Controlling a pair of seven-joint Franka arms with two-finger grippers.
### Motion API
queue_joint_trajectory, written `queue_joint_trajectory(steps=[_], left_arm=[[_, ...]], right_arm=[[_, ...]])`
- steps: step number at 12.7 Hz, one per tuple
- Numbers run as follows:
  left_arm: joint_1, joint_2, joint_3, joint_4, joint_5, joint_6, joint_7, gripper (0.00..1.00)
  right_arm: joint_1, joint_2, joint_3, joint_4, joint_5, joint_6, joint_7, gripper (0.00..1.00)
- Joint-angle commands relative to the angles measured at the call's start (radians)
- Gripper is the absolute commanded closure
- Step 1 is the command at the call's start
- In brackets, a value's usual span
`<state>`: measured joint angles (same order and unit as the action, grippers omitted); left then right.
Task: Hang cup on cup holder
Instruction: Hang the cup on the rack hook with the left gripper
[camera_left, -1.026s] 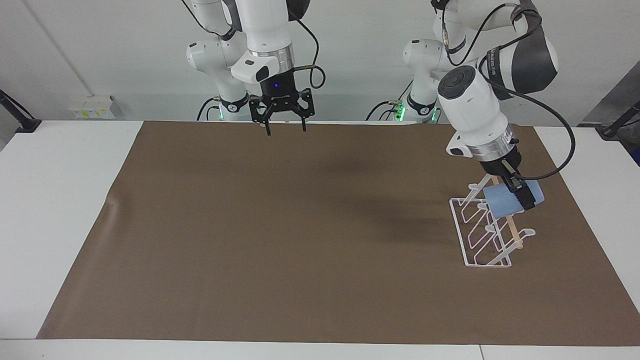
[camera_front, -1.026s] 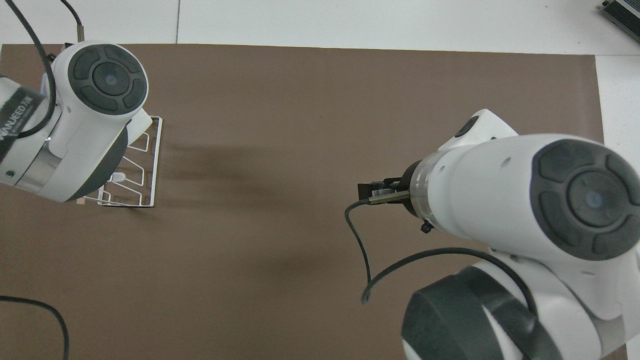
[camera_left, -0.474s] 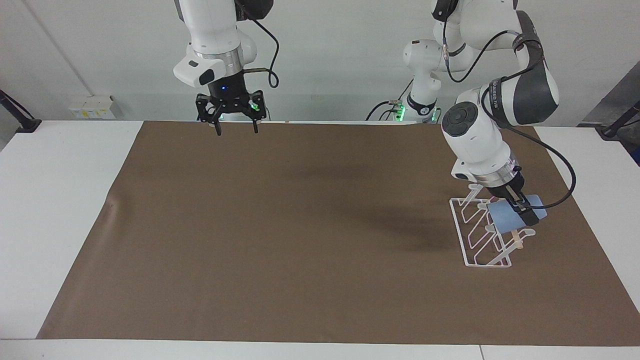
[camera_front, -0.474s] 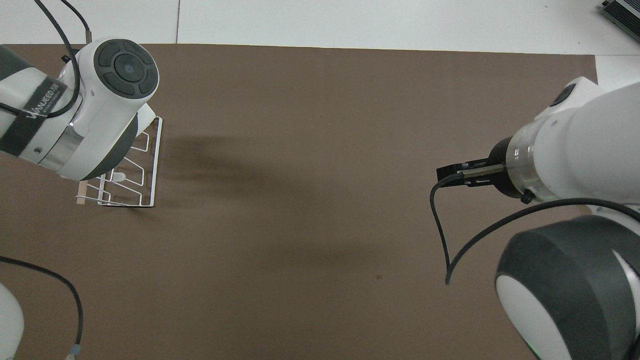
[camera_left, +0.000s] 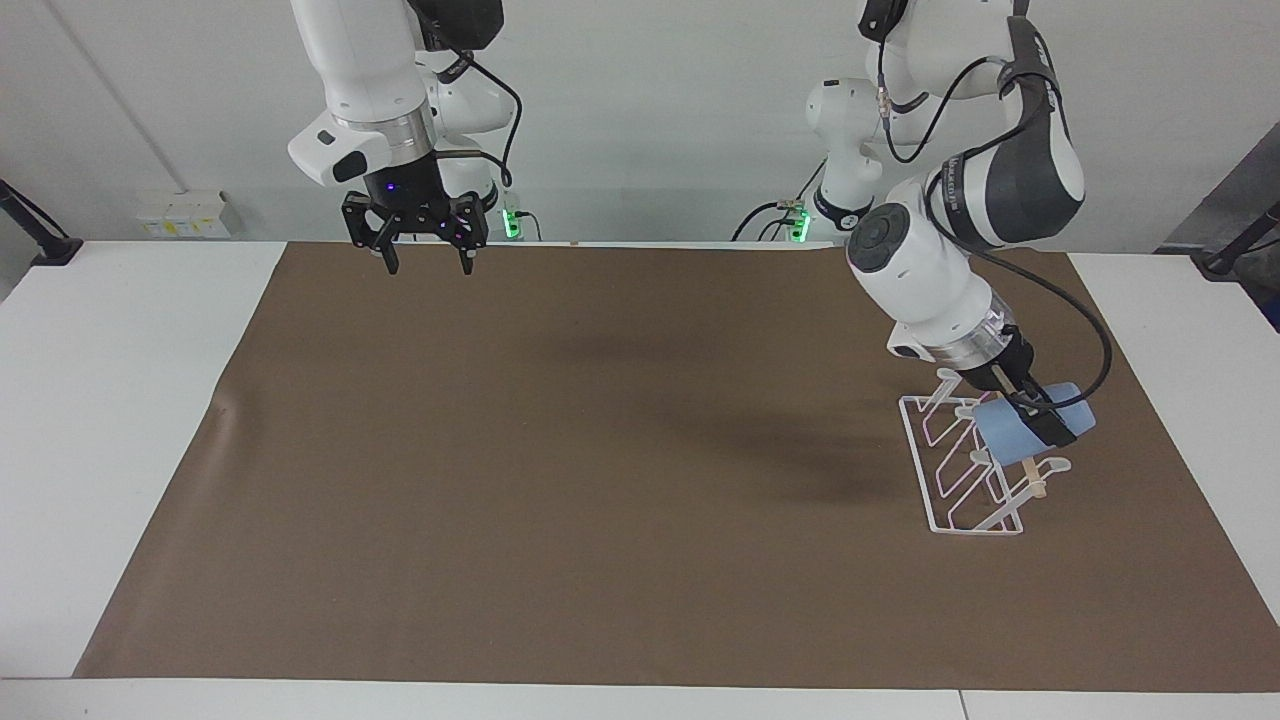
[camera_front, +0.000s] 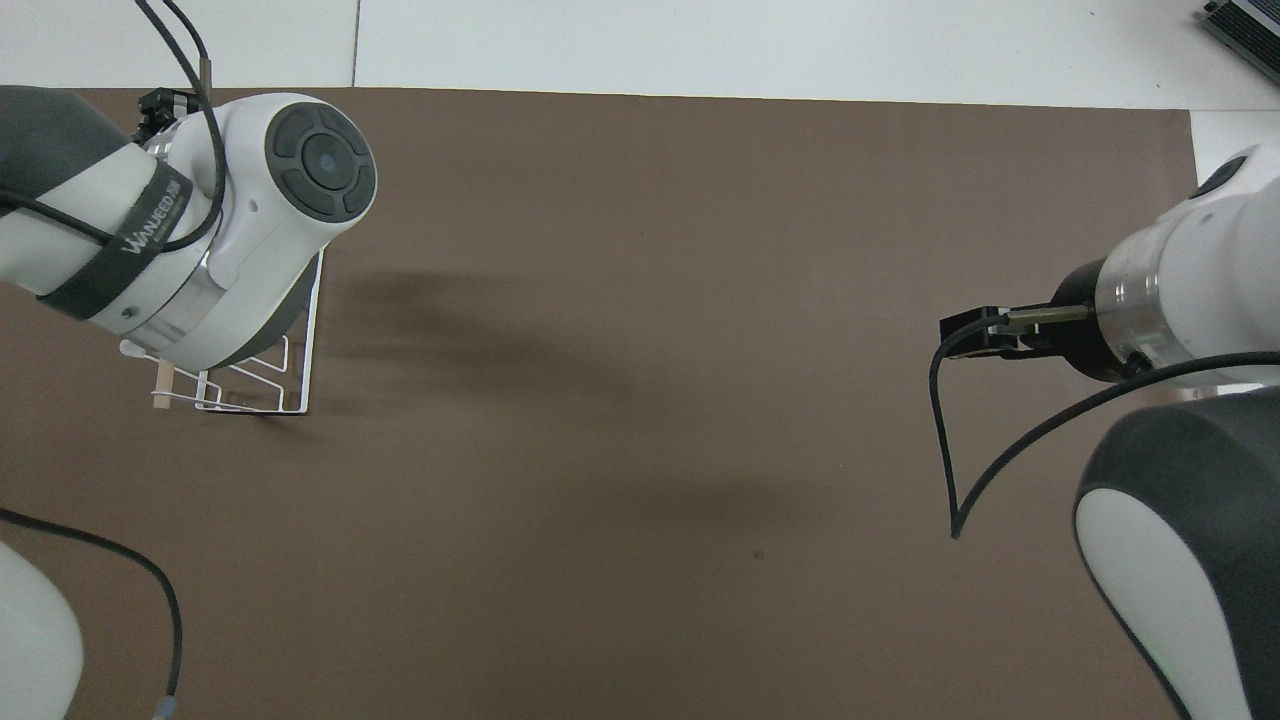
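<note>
Gripping cup (camera_left: 1012, 432) over cup holder (camera_left: 958, 489): left tool (camera_left: 1040, 418); right tool (camera_left: 423, 240) waits, spread, empty.

The brown mat (camera_left: 600, 460) lies bare across its middle and toward the right arm's end, so a gripper could pass freely there; the only obstacle on it is the cup holder (camera_left: 960, 480) at the left arm's end, with the left gripper (camera_left: 1035, 415) closed on the cup (camera_left: 1010, 432) down among its prongs; the right gripper (camera_left: 425, 250), fingers apart, hangs high over the mat's right part, well apart from the rack.
</note>
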<state>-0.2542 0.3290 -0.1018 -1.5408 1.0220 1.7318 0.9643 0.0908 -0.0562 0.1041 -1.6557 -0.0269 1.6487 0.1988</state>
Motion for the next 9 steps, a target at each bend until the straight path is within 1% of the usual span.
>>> queue_joint_trajectory(steps=[1, 2, 3, 5, 9], left_arm=[[-0.051, 0.05, 0.007, 0.01, 0.131, -0.084, -0.059, 1.0], [-0.051, 0.053, 0.007, -0.013, 0.174, -0.084, -0.065, 1.0], [-0.048, 0.051, 0.007, -0.031, 0.184, -0.081, -0.067, 1.0], [-0.043, 0.039, 0.007, -0.099, 0.191, -0.077, -0.11, 1.0], [-0.039, 0.042, 0.005, -0.116, 0.208, -0.066, -0.128, 1.0]], right_arm=[[-0.029, -0.007, 0.013, -0.012, 0.005, 0.0, -0.021, 0.01], [-0.039, -0.007, 0.014, -0.012, 0.007, 0.002, -0.021, 0.0], [-0.042, -0.007, 0.013, -0.012, 0.005, 0.002, -0.021, 0.0], [-0.049, -0.007, 0.013, -0.012, 0.007, 0.002, -0.019, 0.0], [-0.052, -0.007, 0.013, -0.012, 0.007, 0.003, -0.021, 0.0]])
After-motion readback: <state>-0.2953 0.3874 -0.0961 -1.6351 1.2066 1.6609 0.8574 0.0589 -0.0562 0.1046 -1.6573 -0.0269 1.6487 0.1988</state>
